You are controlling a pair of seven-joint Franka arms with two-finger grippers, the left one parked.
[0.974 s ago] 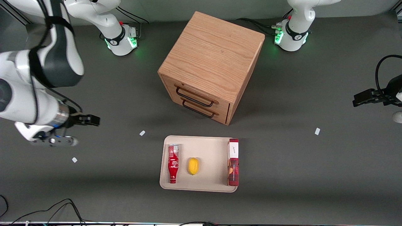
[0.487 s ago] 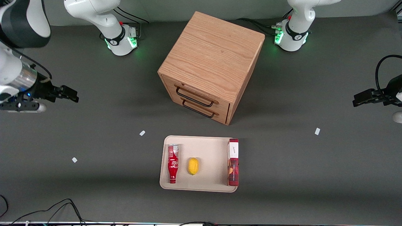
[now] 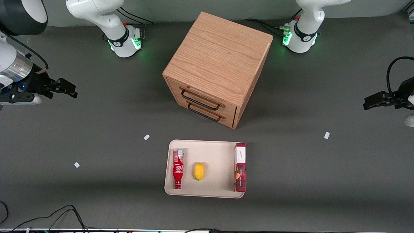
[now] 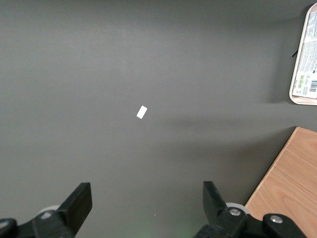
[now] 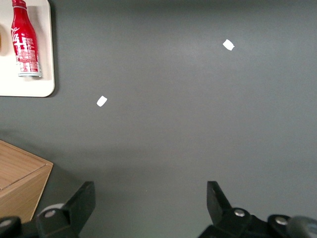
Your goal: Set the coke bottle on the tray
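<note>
The red coke bottle [image 3: 178, 169] lies flat in the beige tray [image 3: 215, 152], at the tray's end toward the working arm, neck pointing toward the front camera. It also shows in the right wrist view [image 5: 24, 44] on the tray [image 5: 25, 87]. My gripper [image 3: 69, 89] hangs open and empty above bare table at the working arm's end, well away from the tray and farther from the front camera than it. In the right wrist view the gripper [image 5: 151, 198] has its fingers wide apart over grey table.
A yellow lemon [image 3: 199, 171] and a long red box [image 3: 240, 167] also lie in the tray. A wooden two-drawer cabinet [image 3: 218, 68] stands farther from the front camera than the tray. Small white tape marks [image 3: 146, 137] dot the table [image 3: 97, 194].
My gripper has drawn away from the tray, moving toward the working arm's end and farther from the front camera. The bottle, lemon and box have stayed put.
</note>
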